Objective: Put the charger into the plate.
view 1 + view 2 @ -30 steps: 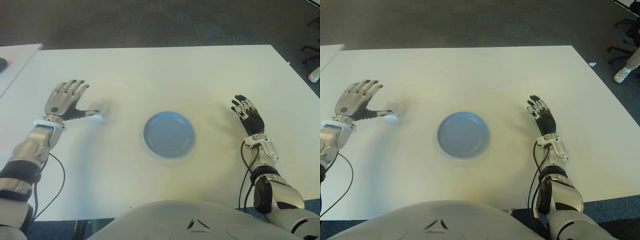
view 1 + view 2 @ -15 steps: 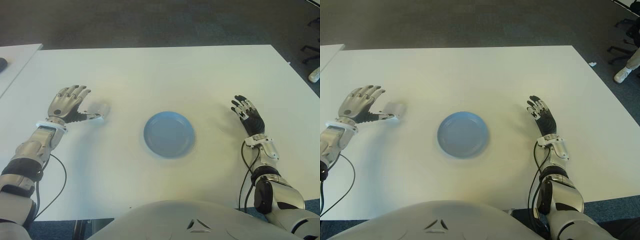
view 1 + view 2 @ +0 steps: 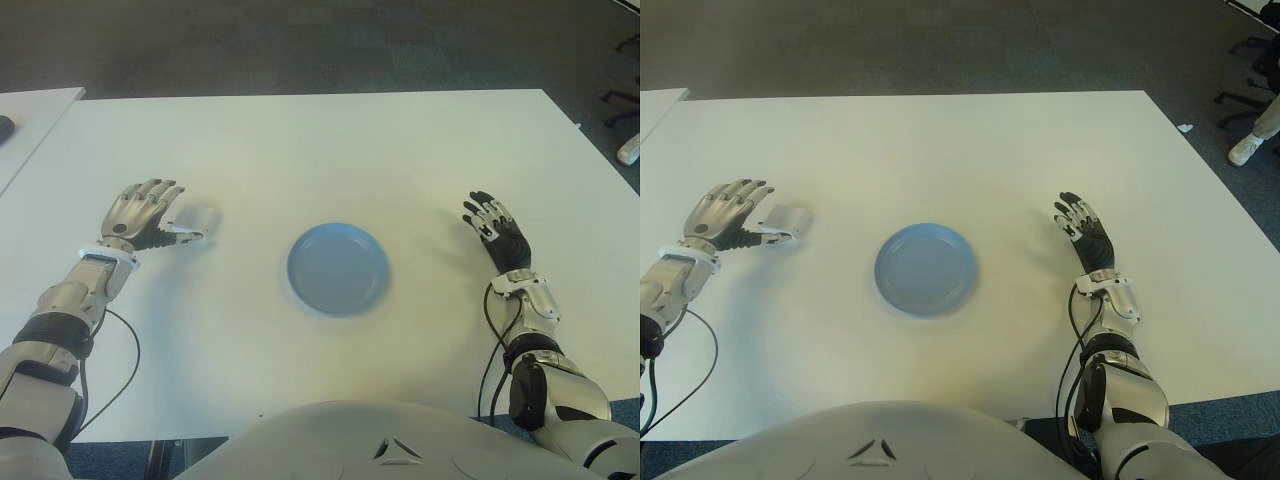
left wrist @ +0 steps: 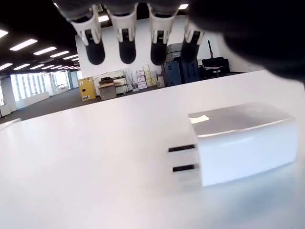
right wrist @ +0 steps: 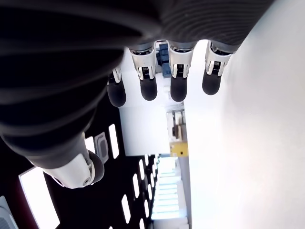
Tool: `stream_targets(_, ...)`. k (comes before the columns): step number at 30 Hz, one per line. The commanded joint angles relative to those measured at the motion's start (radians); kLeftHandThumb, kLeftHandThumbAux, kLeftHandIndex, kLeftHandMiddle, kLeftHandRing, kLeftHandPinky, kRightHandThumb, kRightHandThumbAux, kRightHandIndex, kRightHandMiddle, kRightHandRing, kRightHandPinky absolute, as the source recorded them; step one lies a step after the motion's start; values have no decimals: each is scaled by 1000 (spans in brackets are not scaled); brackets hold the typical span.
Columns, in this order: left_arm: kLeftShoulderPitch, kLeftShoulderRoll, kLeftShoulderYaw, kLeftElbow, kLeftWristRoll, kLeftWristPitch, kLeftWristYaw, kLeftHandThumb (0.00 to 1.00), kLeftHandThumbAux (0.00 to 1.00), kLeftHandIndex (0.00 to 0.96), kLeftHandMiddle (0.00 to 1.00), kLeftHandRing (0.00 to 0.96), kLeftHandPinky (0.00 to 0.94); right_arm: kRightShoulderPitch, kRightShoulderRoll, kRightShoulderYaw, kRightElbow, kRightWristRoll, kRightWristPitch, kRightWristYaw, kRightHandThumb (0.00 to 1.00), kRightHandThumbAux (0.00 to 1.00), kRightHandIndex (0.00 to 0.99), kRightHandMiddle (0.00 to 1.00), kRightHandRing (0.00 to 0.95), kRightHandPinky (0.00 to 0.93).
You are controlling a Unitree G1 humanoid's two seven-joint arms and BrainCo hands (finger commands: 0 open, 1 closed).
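- Charger first: the small white block-shaped charger (image 3: 199, 219) lies flat on the white rectangular table (image 3: 330, 150), on the robot's left, well apart from the round blue plate (image 3: 338, 269) and well in from every table edge.
- Its two metal prongs (image 4: 183, 158) show in the left wrist view, pointing sideways, level with the tabletop.
- The left hand (image 3: 139, 213) sits just beside the charger on its outer side, fingers (image 4: 127, 36) spread wide above it and gripping nothing; the thumb reaches toward the charger's near edge, though contact cannot be told.
- Bare tabletop lies between charger and plate.
- The plate sits near the table's middle and holds nothing.
- The right hand (image 3: 497, 232) shows to the right of the plate, well apart from it, fingers (image 5: 176, 67) straight and loose, holding nothing.
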Motion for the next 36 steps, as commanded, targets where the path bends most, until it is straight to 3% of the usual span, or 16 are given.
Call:
stream_targets(1, -23, -23, -23, 50, -4, -7, -1, 514, 261, 105, 83, 76, 111, 61, 28, 0, 28, 2, 40, 4, 248, 666, 121, 101, 80, 65)
stream_targets(7, -62, -58, -65, 129, 12, -19, 22, 515, 259, 99, 76, 71, 98, 70, 29, 1, 16, 7, 40, 8, 248, 666, 121, 101, 80, 65)
stream_targets(36, -83, -75, -152, 202, 13, -58, 54, 518, 265, 90, 77, 73, 103, 133, 36, -4, -57, 30, 39, 36, 248, 666, 121, 101, 80, 65)
